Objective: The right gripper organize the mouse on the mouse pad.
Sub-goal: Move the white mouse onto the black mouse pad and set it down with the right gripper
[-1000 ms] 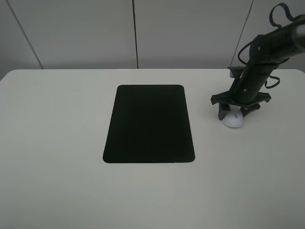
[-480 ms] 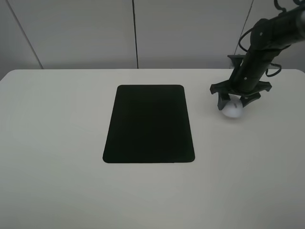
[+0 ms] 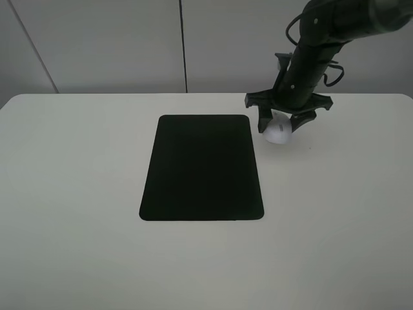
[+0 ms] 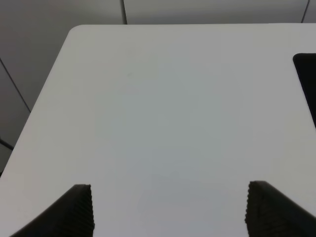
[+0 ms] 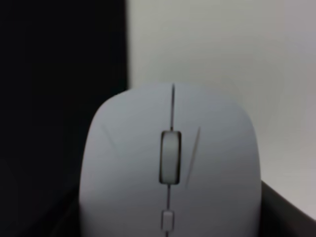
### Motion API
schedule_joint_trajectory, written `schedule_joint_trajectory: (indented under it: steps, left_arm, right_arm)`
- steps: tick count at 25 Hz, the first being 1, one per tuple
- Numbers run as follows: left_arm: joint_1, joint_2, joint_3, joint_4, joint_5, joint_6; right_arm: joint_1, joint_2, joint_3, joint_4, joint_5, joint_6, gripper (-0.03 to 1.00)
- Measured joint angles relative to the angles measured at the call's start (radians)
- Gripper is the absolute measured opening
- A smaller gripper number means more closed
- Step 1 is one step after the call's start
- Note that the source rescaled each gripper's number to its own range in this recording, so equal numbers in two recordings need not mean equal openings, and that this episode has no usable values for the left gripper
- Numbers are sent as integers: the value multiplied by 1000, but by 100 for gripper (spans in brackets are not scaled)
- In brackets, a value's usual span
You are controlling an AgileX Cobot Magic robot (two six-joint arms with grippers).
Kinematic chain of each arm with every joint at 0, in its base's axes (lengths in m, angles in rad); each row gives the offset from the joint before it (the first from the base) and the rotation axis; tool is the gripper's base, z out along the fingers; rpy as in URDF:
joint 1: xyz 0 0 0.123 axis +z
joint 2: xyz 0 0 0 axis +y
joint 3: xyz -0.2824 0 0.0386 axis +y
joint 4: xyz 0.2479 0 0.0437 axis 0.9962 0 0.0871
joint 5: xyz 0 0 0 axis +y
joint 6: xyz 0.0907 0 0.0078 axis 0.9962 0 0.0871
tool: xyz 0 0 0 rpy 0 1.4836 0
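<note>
Small white oval computer mouse [image 3: 279, 134] clasped by the black, splay-fingered right gripper [image 3: 280, 128], upper right of centre in the high view.

We see the claw closed around the mouse's sides, just right of the flat matte black rectangular mouse pad's [image 3: 202, 168] top corner. Smooth plastic shell, grey scroll wheel [image 5: 170, 157]; we judge it light, rigid and slippery, best held across its flanks.

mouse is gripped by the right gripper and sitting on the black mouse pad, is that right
Not quite. The right gripper does grip the mouse, but the mouse is not on the mouse pad. The exterior high view shows it just off the pad's far right corner, over the white table.
</note>
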State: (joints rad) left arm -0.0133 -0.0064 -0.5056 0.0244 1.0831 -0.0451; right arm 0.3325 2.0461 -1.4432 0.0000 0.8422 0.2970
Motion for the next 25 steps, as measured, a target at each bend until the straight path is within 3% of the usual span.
schedule_joint_trajectory:
  steps: [13, 25]
  left_arm:
    - [0, 0, 0, 0, 0, 0]
    - [0, 0, 0, 0, 0, 0]
  right_arm:
    - [234, 60, -126, -53, -26, 159, 0]
    - [315, 248, -331, -53, 36, 238, 0]
